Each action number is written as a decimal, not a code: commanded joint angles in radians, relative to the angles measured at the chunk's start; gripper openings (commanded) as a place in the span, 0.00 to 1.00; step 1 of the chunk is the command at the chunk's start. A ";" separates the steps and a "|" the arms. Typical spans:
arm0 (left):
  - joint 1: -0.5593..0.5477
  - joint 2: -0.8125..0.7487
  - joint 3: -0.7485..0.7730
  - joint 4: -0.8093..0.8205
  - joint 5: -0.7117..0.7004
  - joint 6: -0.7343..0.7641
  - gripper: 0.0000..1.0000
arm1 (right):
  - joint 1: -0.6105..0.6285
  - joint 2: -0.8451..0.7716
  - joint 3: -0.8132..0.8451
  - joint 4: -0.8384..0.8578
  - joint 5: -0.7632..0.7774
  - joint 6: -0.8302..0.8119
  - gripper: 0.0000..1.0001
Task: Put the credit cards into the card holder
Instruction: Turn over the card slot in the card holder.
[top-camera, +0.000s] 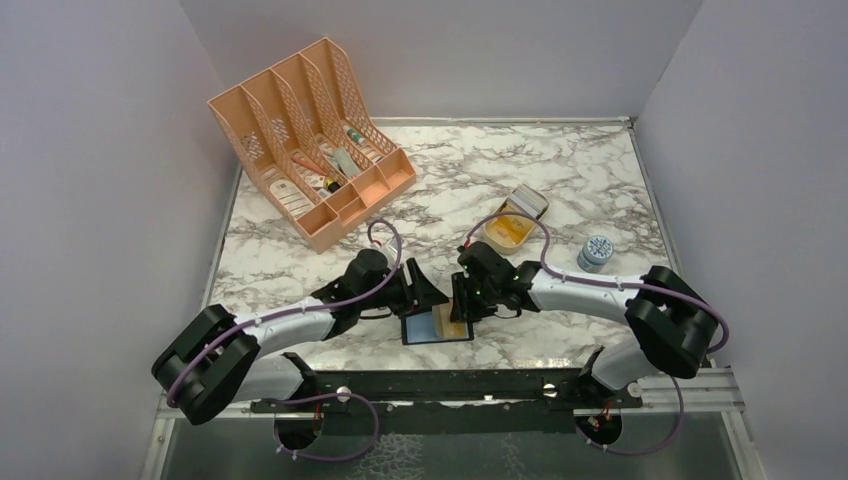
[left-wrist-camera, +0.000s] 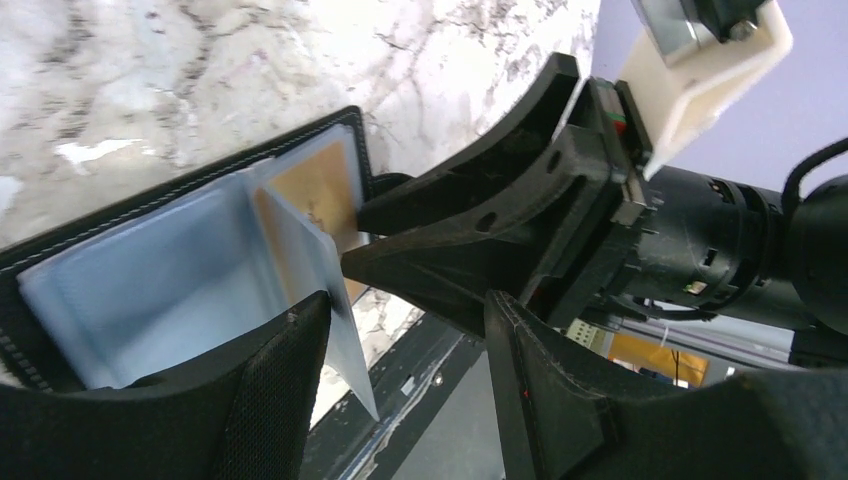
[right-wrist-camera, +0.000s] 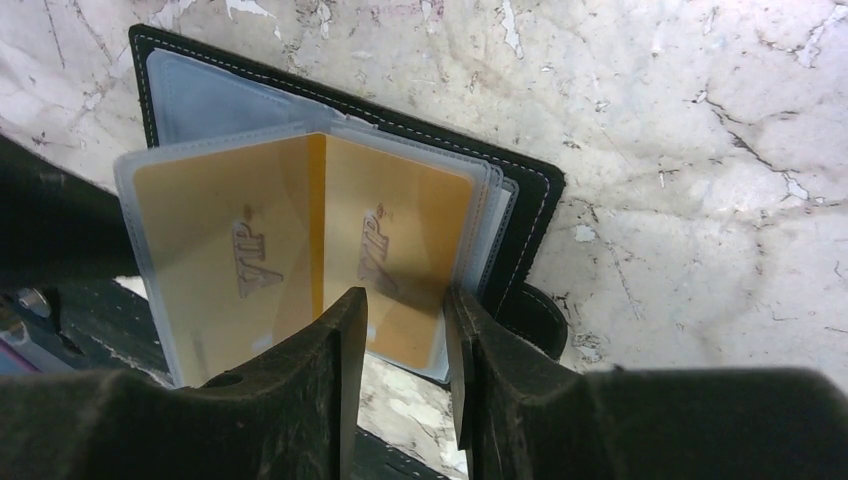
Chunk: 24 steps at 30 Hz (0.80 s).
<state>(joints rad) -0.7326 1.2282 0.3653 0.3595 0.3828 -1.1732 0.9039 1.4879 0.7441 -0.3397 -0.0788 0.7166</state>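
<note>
The black card holder (top-camera: 418, 331) lies open on the marble by the table's near edge, its clear sleeves (left-wrist-camera: 150, 290) fanned out. One tan-orange credit card (right-wrist-camera: 400, 230) marked VIP sits in a sleeve. A raised clear leaf (right-wrist-camera: 215, 260) to its left shows the same gold face mirrored. My right gripper (right-wrist-camera: 403, 297) hovers over the card's near edge, open by a narrow gap with marble showing between the fingers. My left gripper (left-wrist-camera: 405, 305) stands partly open at the holder's edge (left-wrist-camera: 200, 185). A lifted leaf rests against one of its fingers (left-wrist-camera: 270, 400). Other credit cards are out of view.
A peach desk organiser (top-camera: 310, 140) stands at the back left. An open gold tin (top-camera: 515, 220) and a small round jar (top-camera: 597, 252) sit right of centre. The black rail (top-camera: 450, 385) runs just below the holder. Both grippers (top-camera: 425, 290) (top-camera: 462, 305) nearly meet there.
</note>
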 joint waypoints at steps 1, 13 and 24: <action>-0.042 0.023 0.054 0.055 0.003 -0.007 0.60 | 0.008 -0.032 -0.002 -0.024 0.070 0.021 0.37; -0.088 0.078 0.092 0.061 -0.026 0.011 0.60 | 0.007 -0.256 0.012 -0.228 0.362 0.074 0.38; -0.096 0.110 0.107 0.063 -0.038 0.031 0.60 | 0.007 -0.334 0.092 -0.283 0.521 0.047 0.38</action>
<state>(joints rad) -0.8204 1.3224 0.4488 0.3946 0.3729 -1.1702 0.9043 1.1896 0.7719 -0.5880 0.3168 0.7727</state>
